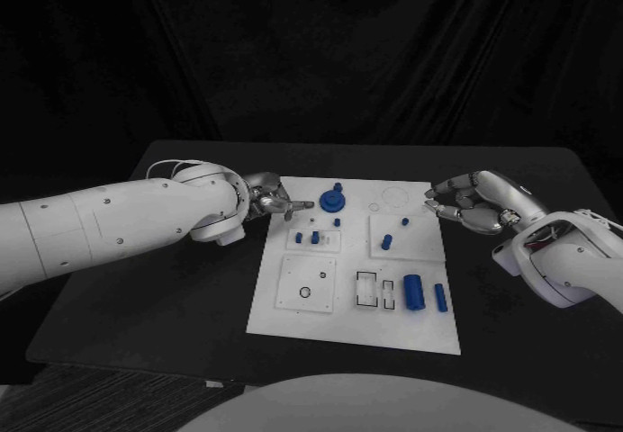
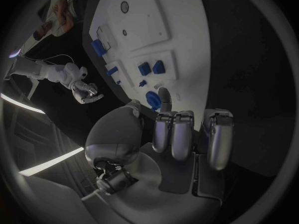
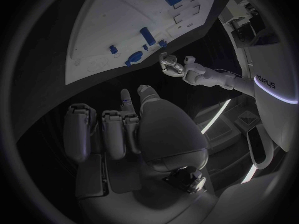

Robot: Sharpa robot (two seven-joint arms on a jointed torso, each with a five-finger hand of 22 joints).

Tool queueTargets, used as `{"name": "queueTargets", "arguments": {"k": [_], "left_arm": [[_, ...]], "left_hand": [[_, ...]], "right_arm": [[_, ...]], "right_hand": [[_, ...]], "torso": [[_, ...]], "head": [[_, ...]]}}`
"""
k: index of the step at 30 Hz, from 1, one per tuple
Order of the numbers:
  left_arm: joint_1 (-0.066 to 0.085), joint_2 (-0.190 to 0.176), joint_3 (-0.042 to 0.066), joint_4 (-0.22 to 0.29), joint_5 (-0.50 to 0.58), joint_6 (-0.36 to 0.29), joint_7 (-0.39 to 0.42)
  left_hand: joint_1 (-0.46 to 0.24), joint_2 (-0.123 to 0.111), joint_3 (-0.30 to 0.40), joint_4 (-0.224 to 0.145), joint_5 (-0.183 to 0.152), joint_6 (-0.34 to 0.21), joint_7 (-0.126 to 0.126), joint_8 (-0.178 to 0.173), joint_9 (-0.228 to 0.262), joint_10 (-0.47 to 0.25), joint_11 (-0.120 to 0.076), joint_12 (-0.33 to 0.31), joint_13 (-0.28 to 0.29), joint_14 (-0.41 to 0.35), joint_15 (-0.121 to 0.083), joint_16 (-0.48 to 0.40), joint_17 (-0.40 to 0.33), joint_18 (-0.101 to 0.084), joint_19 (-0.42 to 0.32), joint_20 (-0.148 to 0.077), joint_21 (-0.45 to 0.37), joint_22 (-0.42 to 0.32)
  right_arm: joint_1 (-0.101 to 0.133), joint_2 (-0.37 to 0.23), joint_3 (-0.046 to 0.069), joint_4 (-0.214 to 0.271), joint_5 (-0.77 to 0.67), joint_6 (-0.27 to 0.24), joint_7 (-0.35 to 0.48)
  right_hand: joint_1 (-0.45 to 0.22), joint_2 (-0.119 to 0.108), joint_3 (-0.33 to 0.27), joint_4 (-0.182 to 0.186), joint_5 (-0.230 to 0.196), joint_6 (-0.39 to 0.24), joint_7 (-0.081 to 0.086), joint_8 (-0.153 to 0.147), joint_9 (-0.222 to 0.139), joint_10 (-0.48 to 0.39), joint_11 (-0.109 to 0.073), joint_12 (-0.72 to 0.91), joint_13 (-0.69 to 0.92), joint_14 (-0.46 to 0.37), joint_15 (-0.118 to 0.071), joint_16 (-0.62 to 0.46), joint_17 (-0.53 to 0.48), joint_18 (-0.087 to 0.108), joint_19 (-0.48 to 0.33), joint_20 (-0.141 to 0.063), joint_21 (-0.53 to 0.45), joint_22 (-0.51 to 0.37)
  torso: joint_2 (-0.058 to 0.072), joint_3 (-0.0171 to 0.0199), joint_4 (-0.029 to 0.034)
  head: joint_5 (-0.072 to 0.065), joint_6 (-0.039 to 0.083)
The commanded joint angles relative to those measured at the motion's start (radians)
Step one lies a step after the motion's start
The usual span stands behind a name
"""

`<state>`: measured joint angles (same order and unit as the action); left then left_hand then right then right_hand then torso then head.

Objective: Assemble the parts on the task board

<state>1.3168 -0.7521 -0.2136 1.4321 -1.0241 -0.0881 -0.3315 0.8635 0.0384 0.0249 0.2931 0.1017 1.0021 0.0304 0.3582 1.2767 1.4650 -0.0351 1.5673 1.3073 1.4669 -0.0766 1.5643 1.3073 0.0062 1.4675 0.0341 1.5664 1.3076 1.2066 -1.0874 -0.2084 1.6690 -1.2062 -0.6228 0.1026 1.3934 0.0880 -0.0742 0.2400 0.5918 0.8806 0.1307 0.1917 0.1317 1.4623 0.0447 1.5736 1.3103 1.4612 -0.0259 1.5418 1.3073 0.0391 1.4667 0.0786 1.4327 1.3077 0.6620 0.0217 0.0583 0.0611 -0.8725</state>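
While both arms reach in from the sides, the white task board lies flat in the middle of the black bench. The left hand hovers at the board's far left corner, its fingers curled in, and it seems to hold nothing, though the fingertips are hard to read. Just beside it, on the far part of the board, stands a round blue gear-like part with a small blue peg a little nearer to the robot. Two short blue pegs stand in a small plate on the left half, and another blue peg stands in the plate to their right. A larger blue cylinder and a thinner blue bar lie side by side near the board's right edge. The right hand hangs over the bench just off the far right corner of the board, fingers bent inward and apart from every part, gripping nothing.
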Motion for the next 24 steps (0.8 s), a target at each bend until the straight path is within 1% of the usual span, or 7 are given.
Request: {"name": "queueTargets", "arguments": {"k": [1,5,10,12,13,15,24], "left_arm": [[0.011,-0.011,0.001,0.006,0.001,-0.194,0.159],[0.017,-0.02,0.001,0.001,0.001,-0.256,0.269],[0.02,-0.014,0.001,-0.023,-0.023,-0.248,0.464],[0.02,-0.006,0.001,-0.034,-0.101,-0.241,0.506],[0.02,-0.001,0.001,-0.041,-0.159,-0.239,0.52],[0.019,0.01,0.001,-0.055,-0.265,-0.247,0.537],[0.01,0.091,0.001,-0.143,-0.711,-0.304,0.583]], "left_hand": [[-0.008,0.006,-0.017,0.0,-0.009,-0.008,-0.003,0.01,0.009,0.106,-0.004,0.004,0.263,0.104,-0.007,0.007,0.263,-0.006,0.103,-0.004,0.004,0.263],[-0.005,0.027,-0.038,-0.001,-0.004,-0.019,-0.003,0.018,0.022,0.106,-0.004,0.004,0.263,0.104,-0.006,0.007,0.263,-0.006,0.103,-0.004,0.004,0.263],[0.357,0.021,0.026,-0.087,0.227,-0.18,0.061,-0.117,-0.088,0.06,0.056,-0.041,0.232,0.104,0.049,0.007,0.263,0.022,0.016,0.02,-0.108,0.224],[0.45,0.008,0.059,-0.092,0.194,-0.202,0.086,-0.176,-0.176,-0.1,0.084,-0.182,0.143,0.023,0.076,-0.062,0.202,0.037,-0.062,0.045,-0.19,0.198],[0.517,-0.01,0.11,-0.082,0.097,-0.298,0.116,-0.268,-0.278,-0.681,0.099,-0.746,-0.188,-0.467,0.106,-0.5,-0.141,0.055,-0.15,0.051,-0.277,0.169],[0.561,-0.065,0.137,-0.084,0.057,-0.376,0.103,-0.276,-0.398,-0.901,0.186,-1.004,-0.35,-0.434,0.146,-0.536,-0.191,0.05,-0.195,0.1,-0.325,0.154],[0.616,-0.129,0.222,-0.178,0.057,-0.273,-0.097,-0.293,-0.822,-0.889,0.044,-1.25,-0.864,-0.176,0.034,-0.452,-0.257,0.073,-0.085,0.036,-0.334,0.14]], "right_arm": [[-0.003,-0.001,0.001,0.001,-0.001,0.001,-0.017],[-0.003,-0.001,0.001,0.001,-0.001,0.001,-0.016],[-0.003,-0.002,0.001,0.001,-0.001,0.0,-0.016],[-0.003,-0.003,0.001,0.003,-0.001,0.0,-0.016],[-0.003,-0.004,0.001,0.003,-0.001,0.0,-0.016],[-0.003,-0.005,0.001,0.004,-0.001,-0.001,-0.015],[-0.003,-0.006,0.001,0.014,-0.011,-0.021,0.013]], "right_hand": [[0.008,0.001,0.006,-0.001,0.001,0.007,0.001,-0.006,-0.001,0.108,0.005,-0.003,0.26,0.097,0.004,-0.005,0.206,-0.002,0.036,0.006,-0.007,0.214],[0.008,0.001,0.006,-0.001,0.001,0.007,0.001,-0.006,-0.001,0.108,0.005,-0.003,0.26,0.097,0.004,-0.005,0.206,-0.002,0.036,0.006,-0.007,0.214],[0.008,0.001,0.006,-0.001,0.001,0.007,0.001,-0.006,-0.001,0.108,0.005,-0.003,0.26,0.097,0.004,-0.005,0.206,-0.002,0.036,0.006,-0.007,0.214],[0.009,0.0,0.007,-0.001,0.003,0.007,0.001,-0.006,-0.001,0.108,0.005,-0.003,0.26,0.097,0.004,-0.005,0.207,-0.002,0.036,0.006,-0.006,0.215],[0.009,0.0,0.007,-0.001,0.003,0.007,0.001,-0.006,-0.001,0.108,0.005,-0.003,0.26,0.097,0.004,-0.005,0.207,-0.002,0.036,0.006,-0.006,0.215],[0.009,0.0,0.007,-0.001,0.004,0.007,0.001,-0.006,-0.001,0.108,0.005,-0.003,0.26,0.097,0.004,-0.004,0.208,-0.003,0.037,0.006,-0.005,0.215],[0.003,-0.013,0.007,0.003,0.029,0.009,-0.001,-0.008,-0.004,0.108,0.003,-0.003,0.26,0.097,0.002,-0.004,0.208,-0.006,0.044,0.006,0.011,0.22]], "torso": [[0.0,0.0005,0.0004],[0.0,0.0006,0.0001],[0.001,0.0006,0.0001],[0.001,0.0003,-0.0006],[0.002,0.0002,-0.0008],[0.002,-0.0005,-0.0001],[0.002,0.0002,0.0004]], "head": [[0.001,0.0],[0.001,0.0],[-0.002,0.0],[-0.003,0.0],[-0.003,0.0],[-0.004,0.0],[-0.004,0.0]]}}
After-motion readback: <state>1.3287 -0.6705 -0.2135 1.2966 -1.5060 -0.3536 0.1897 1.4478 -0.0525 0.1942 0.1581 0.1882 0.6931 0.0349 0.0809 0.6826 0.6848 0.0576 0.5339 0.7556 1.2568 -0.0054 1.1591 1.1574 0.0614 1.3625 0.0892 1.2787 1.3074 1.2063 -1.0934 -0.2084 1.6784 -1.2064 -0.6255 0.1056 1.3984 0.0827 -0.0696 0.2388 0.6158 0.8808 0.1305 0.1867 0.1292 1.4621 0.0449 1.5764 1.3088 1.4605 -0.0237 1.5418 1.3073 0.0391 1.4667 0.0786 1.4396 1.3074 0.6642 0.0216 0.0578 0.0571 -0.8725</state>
